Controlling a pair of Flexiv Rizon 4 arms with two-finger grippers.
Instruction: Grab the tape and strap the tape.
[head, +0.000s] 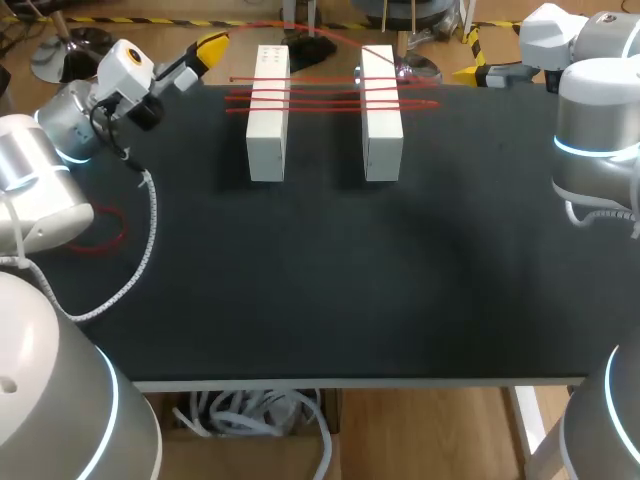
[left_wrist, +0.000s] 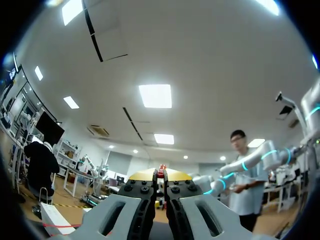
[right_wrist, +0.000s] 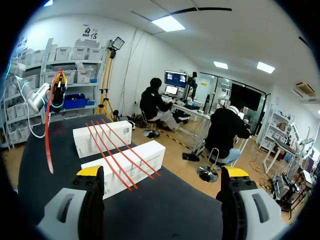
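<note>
Two white blocks stand side by side at the table's far edge, with several strands of red tape stretched across them. My left gripper hovers to the left of the left block, shut on the tape's free end, which arcs over toward the right block. In the right wrist view the blocks and red strands lie ahead of my right gripper, which is open and holds nothing. That gripper sits at the far edge, right of the blocks.
A red loop lies on the black table by the left arm's base. A white braided cable hangs from the left arm across the table's left side.
</note>
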